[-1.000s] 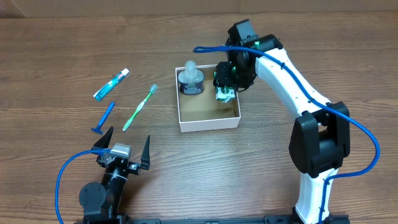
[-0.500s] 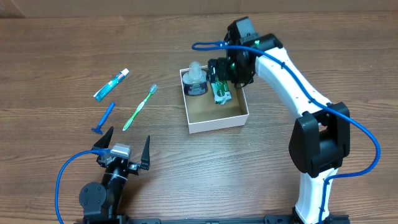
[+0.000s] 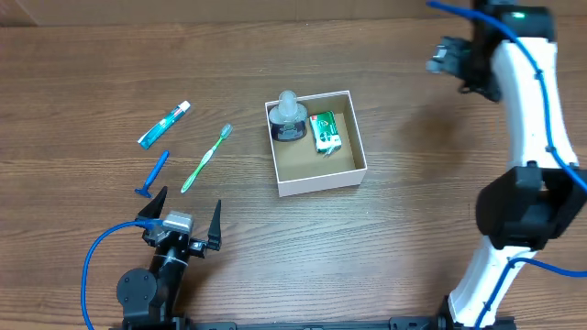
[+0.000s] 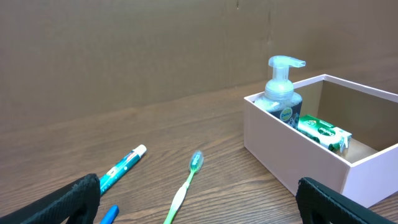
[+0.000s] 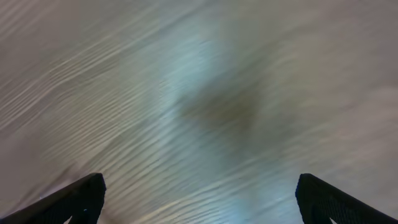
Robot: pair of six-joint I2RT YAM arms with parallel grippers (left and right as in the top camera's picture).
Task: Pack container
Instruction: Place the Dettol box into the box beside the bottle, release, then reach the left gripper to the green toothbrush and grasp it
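My left gripper (image 3: 189,201) and right gripper (image 5: 200,186), fingers apart, grip nothing (right view blurred). The square white cardboard container (image 3: 322,181) holds a clear pump bottle (image 3: 288,119) and green packet (image 3: 325,132).

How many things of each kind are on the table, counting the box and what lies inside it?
Cardboard box: 1
Pump bottle: 1
Green packet: 1
Toothpaste tube: 1
Green toothbrush: 1
Blue razor: 1
Total: 6
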